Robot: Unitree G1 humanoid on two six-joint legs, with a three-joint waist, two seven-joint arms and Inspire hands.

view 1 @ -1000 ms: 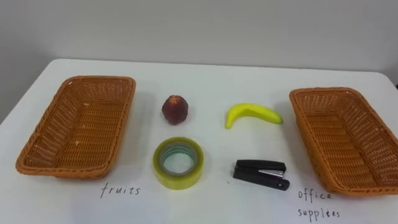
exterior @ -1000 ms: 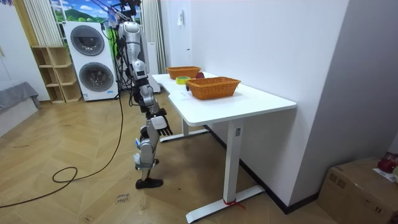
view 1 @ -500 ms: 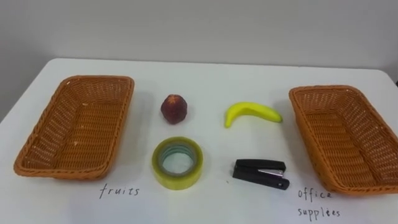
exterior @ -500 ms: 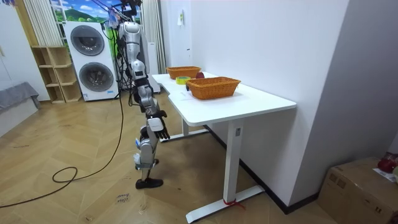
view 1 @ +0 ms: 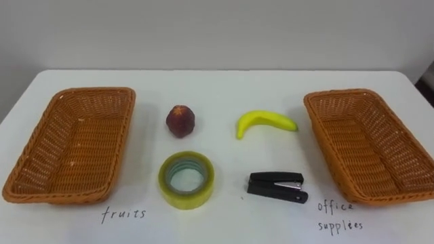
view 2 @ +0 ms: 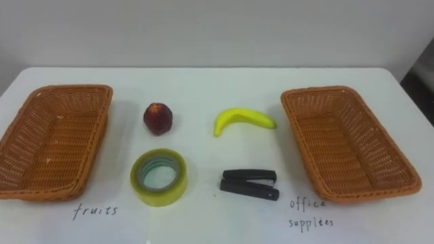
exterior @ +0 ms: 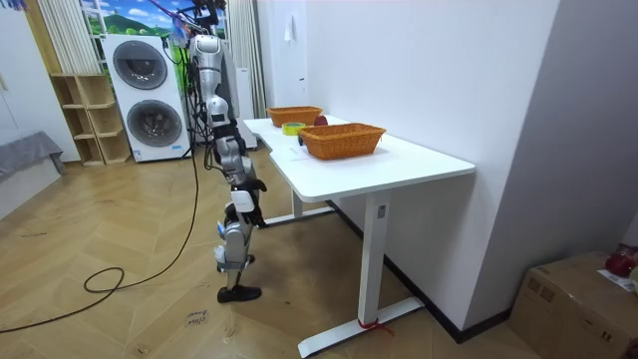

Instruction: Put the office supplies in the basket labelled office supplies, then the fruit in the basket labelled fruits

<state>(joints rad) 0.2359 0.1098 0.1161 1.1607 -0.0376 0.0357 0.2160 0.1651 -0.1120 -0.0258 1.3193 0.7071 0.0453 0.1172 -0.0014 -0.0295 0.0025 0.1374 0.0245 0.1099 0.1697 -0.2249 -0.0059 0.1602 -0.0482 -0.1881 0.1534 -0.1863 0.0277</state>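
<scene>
Inventory, white tabletop (view 1: 217, 85), taken from the robot's side:

1. Wicker basket, left (view 1: 68, 146), at 9 o'clock. Nothing in it. A handwritten label (view 1: 124, 214) sits on the tabletop at its 5 o'clock corner.
2. Wicker basket, right (view 1: 359, 146), at 3 o'clock. Nothing in it. A handwritten label (view 1: 337, 215) in two lines lies near its 7 o'clock corner.
3. Red round fruit (view 1: 181, 120), between the baskets, just beside the left basket's far end, touching nothing.
4. Banana (view 1: 264, 123), at 3 o'clock of the red fruit, apart from it, curve arched toward the wall.
5. Roll of yellow tape (view 1: 186, 198), lying flat, hole upward, at 6 o'clock of the red fruit.
6. Black stapler (view 1: 276, 187), lying closed at 6 o'clock of the banana and 3 o'clock of the tape.

All four items lie on the tabletop, outside the baskets.

7. Robot, upright at the tabletop's long edge, with two washing machines (exterior: 150, 100) behind it. The right hand (exterior: 245, 191) hangs below the tabletop's edge, touching nothing on it; it is open.
</scene>
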